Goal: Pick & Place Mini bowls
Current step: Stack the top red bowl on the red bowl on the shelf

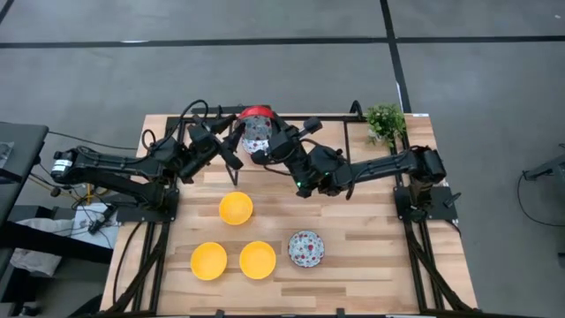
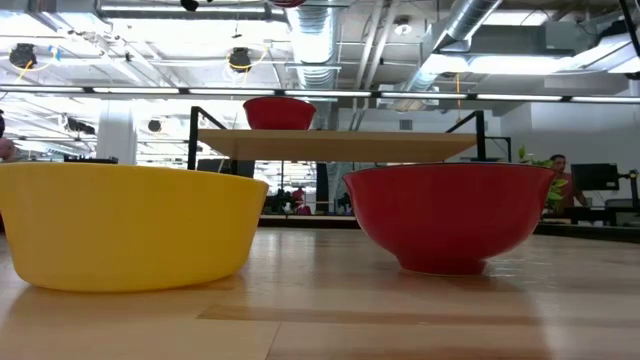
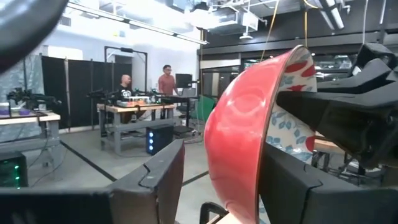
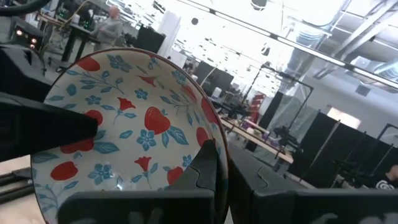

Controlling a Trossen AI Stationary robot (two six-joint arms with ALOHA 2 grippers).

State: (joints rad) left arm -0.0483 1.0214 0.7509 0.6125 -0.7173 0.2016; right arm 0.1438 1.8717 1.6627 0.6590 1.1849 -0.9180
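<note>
Nearest, three yellow bowls (image 1: 236, 208) and one floral bowl (image 1: 305, 249) sit on the bench (image 1: 371, 256). Farther back, the right gripper (image 1: 265, 150) pinches a raised floral bowl (image 1: 256, 134) by its rim (glossy, hard, probably slippery and chippable). Left gripper (image 1: 231, 155) stands open beside it.

Light wooden slat table (image 1: 371, 265) with black frame rails along its edges. On it: three yellow bowls, one (image 1: 236, 208) near the middle, two (image 1: 208, 261) (image 1: 258, 260) side by side toward the front. A floral bowl (image 1: 305, 249) sits just right of those. Small green potted plant (image 1: 386, 122) at the back right corner. Both arm bases are mounted at the table's sides.
</note>
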